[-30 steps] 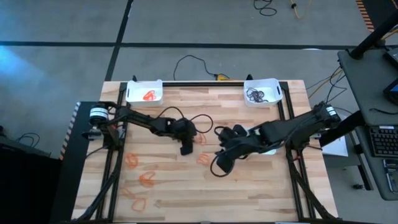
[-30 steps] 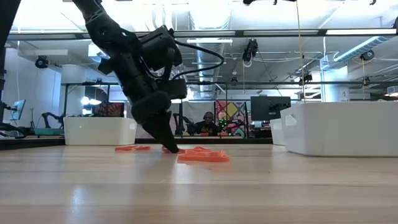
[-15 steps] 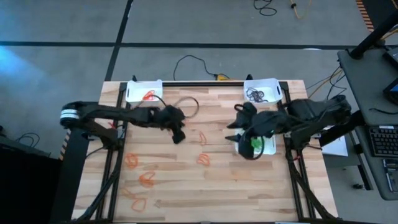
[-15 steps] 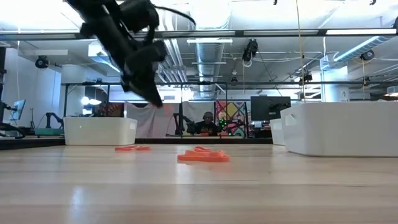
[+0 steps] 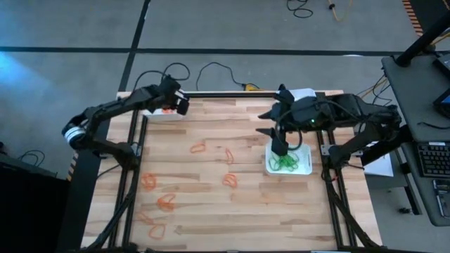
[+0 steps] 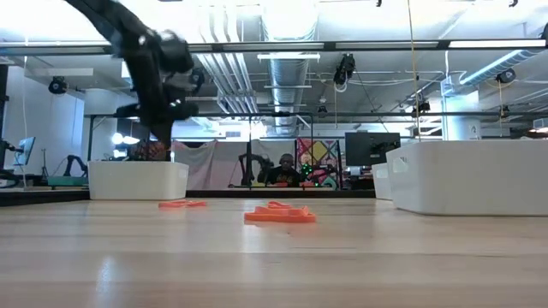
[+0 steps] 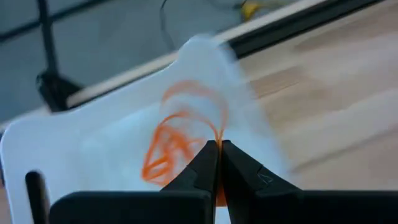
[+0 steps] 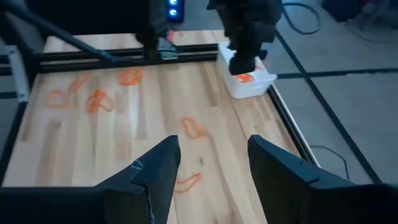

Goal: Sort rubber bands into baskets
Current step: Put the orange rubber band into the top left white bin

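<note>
My left pincer [image 5: 180, 105] has swung from the middle of the table to the far-left basket [image 5: 156, 111], at about eleven o'clock on the tabletop. Its fingers are pressed shut on a thin orange rubber band [image 7: 214, 127], which dangles just above the orange bands already in that basket. I judge the next step is to let go so it drops in.

My right pincer [image 5: 280, 145] has risen and hangs with fingers apart, holding nothing, over the basket of green bands [image 5: 306, 167]. The third basket [image 5: 306, 92], at one o'clock, is mostly hidden by that arm. Several orange bands [image 5: 199, 147] are loose on the wood, so sorting is partway done.
</note>
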